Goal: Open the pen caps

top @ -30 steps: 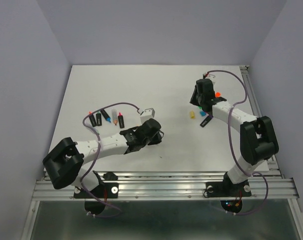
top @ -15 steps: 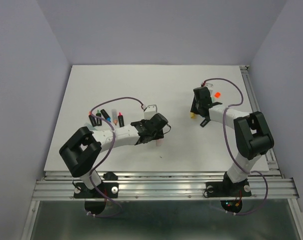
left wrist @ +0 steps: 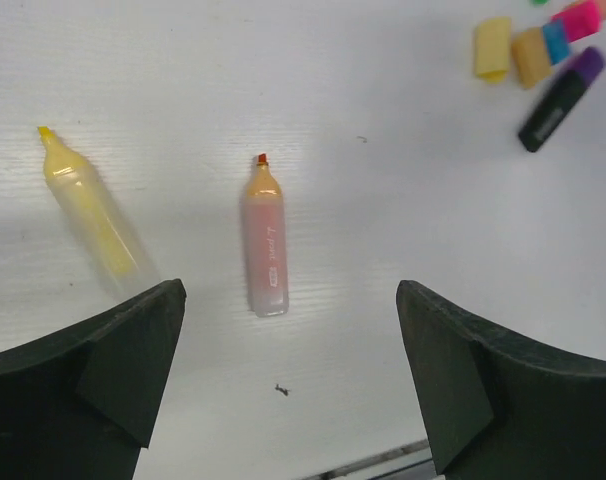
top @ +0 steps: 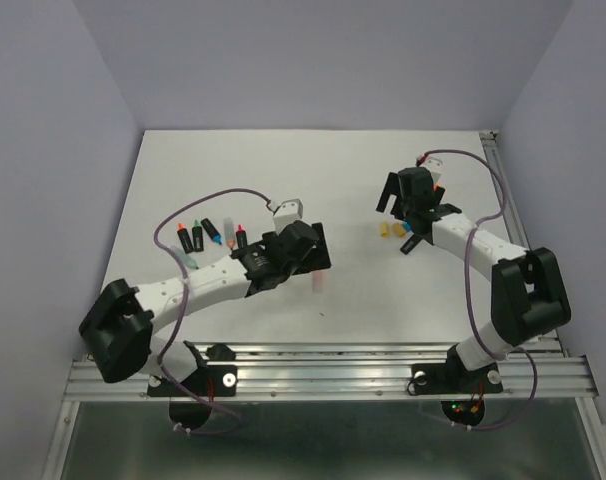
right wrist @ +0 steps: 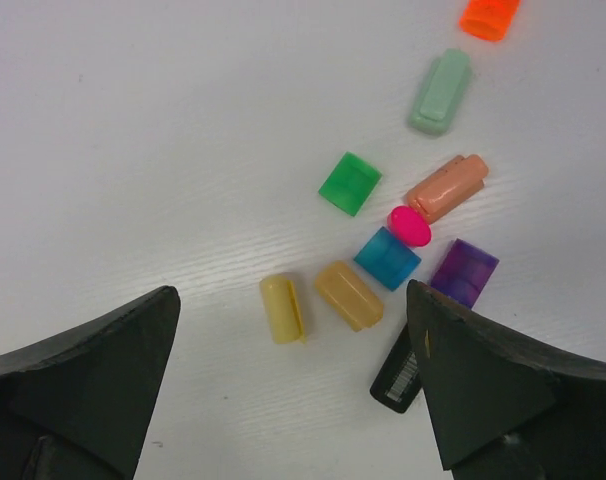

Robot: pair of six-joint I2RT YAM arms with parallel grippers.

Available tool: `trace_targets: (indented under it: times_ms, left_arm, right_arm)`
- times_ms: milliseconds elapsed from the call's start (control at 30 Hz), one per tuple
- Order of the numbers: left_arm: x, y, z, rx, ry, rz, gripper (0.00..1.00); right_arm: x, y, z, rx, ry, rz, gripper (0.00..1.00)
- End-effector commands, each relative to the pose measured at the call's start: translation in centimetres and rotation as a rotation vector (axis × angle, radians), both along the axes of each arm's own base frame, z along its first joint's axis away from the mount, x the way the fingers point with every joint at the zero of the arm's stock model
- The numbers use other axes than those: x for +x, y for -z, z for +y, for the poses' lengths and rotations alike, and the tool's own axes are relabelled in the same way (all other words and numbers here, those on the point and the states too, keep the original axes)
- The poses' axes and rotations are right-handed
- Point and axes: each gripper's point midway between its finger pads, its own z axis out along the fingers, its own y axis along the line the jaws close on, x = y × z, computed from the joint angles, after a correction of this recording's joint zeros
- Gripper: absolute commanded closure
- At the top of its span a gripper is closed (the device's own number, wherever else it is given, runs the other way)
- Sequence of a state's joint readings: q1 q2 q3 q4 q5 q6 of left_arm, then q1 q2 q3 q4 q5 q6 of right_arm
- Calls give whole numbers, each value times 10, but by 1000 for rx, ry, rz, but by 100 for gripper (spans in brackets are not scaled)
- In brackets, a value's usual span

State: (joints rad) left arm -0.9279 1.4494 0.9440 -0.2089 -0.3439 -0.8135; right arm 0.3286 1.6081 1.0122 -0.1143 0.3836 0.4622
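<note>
My left gripper (left wrist: 288,325) hangs open above the table with nothing between its fingers. Just ahead of it lies a peach-pink pen (left wrist: 265,240) with its tip bare, and a yellow pen (left wrist: 88,215), also uncapped, lies to its left. My right gripper (right wrist: 292,330) is open over a cluster of loose pen caps: yellow (right wrist: 283,308), tan (right wrist: 348,295), blue (right wrist: 387,258), pink (right wrist: 410,225), green (right wrist: 349,183), peach (right wrist: 446,187), mint (right wrist: 441,92) and orange (right wrist: 488,15). A purple cap (right wrist: 464,272) sits on a black pen (right wrist: 398,375), partly hidden by my right finger.
Several uncapped black pens (top: 211,235) lie in a row at the left of the white table (top: 283,170). The left arm (top: 193,285) stretches across the near middle. The right arm (top: 473,240) curves along the right side near the metal rail (top: 513,200).
Both grippers have gone from shut to open. The peach-pink pen now lies free on the table below the left gripper. The right gripper has drawn back slightly over the caps.
</note>
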Motion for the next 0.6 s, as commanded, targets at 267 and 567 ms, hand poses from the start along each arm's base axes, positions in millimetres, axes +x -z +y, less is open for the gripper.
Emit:
trace_targets:
  times_ms: [267,567]
  left_arm:
    - [-42,-85,71,-321,-91,-219,1]
    - [-66,-59,90,-366,-97,-162,1]
  right_arm:
    - [-53,-7,-75,1,364,86,0]
    - [-31,27,-82,49,393,168,12]
